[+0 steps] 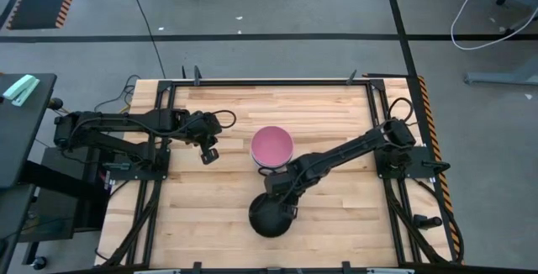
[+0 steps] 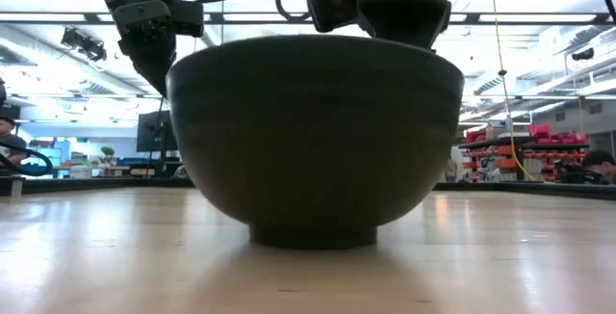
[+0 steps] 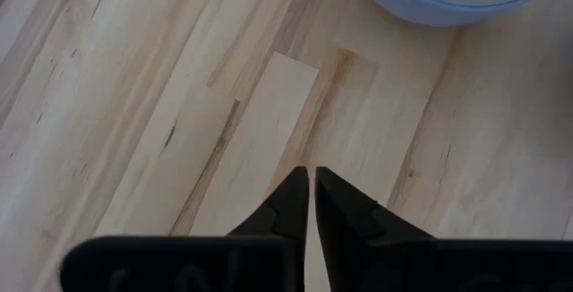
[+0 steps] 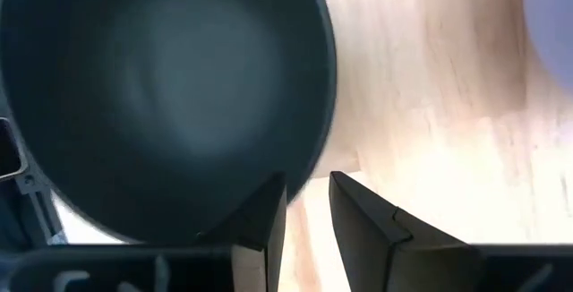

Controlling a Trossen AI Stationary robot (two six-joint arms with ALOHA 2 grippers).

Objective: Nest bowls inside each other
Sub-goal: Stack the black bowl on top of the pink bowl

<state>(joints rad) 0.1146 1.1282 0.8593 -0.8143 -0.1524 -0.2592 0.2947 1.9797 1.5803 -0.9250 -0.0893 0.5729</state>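
Black bowl (image 1: 271, 216) at table's 6 o'clock | rigid, smooth, likely slippery; pinch rim | right gripper (image 4: 307, 204) parted beside rim, grasping nothing | left gripper (image 3: 312, 193) clenched, idle

Wood-plank surface (image 1: 218, 215) with a black frame rail (image 1: 269, 81) along its edges, hazard-striped tape (image 1: 427, 114) on the right side. Grey floor (image 1: 277, 55) around it, black cable (image 1: 151, 30) and white cable (image 1: 471, 13) lying on it. Low view: open room behind with red shelving (image 2: 520, 150) at right, monitor (image 2: 154, 131) at left.
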